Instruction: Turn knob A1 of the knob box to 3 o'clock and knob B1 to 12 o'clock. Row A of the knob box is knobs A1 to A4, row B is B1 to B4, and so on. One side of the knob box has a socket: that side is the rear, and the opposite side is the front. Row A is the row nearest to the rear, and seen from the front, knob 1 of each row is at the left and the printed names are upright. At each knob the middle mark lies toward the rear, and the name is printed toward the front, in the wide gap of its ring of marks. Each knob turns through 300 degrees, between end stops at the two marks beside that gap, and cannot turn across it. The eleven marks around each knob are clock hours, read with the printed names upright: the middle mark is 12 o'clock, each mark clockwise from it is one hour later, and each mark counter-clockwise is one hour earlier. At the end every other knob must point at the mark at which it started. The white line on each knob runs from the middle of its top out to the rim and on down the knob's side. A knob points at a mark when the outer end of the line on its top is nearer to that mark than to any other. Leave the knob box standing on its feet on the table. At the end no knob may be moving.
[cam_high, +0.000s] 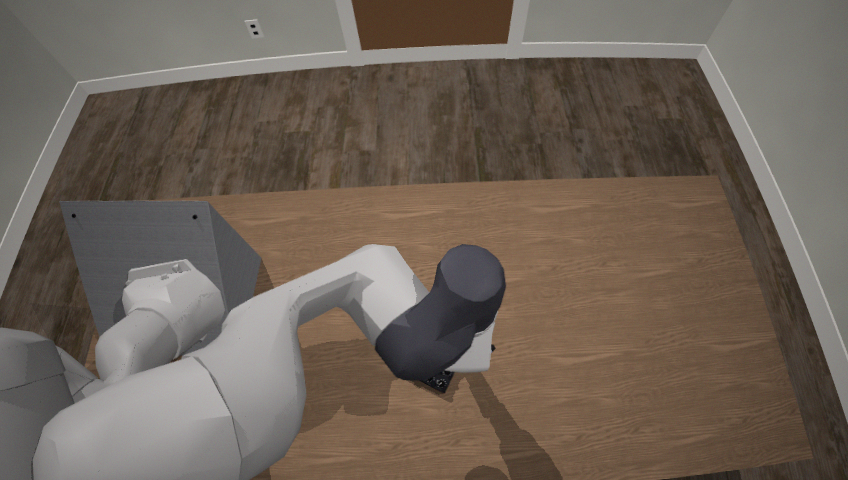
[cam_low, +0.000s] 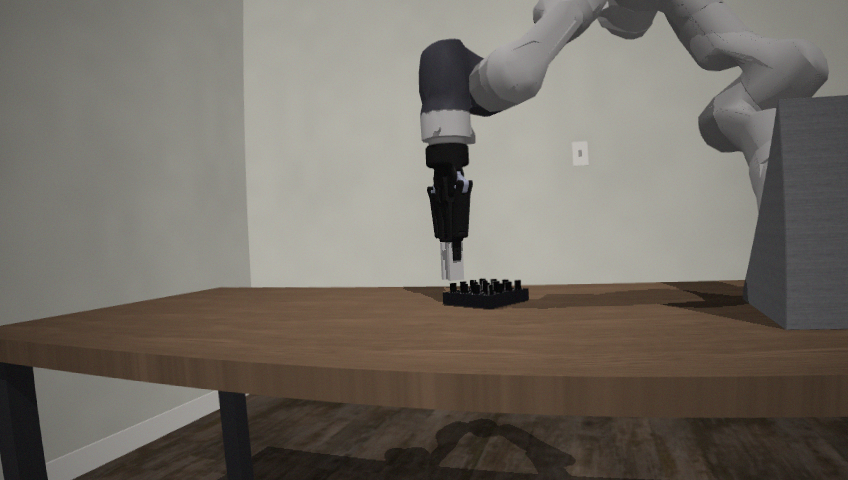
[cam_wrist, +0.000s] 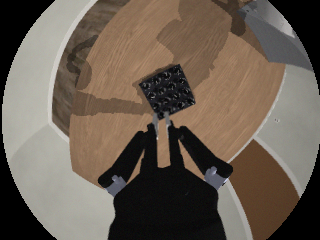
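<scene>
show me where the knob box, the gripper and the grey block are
knob box (cam_low: 484, 297): exterior view, on its black front side wall.
gripper (cam_low: 451, 273): exterior view, between the fingertips, just above the box's left corner.
grey block (cam_low: 800, 226): exterior view, on its broad face at the table's right end.

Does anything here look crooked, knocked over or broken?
Nothing stands out. The knob box sits flat on the table, and the gripper hangs upright just above its near corner, fingers nearly together with nothing between them. The knobs are too small to read.
</scene>
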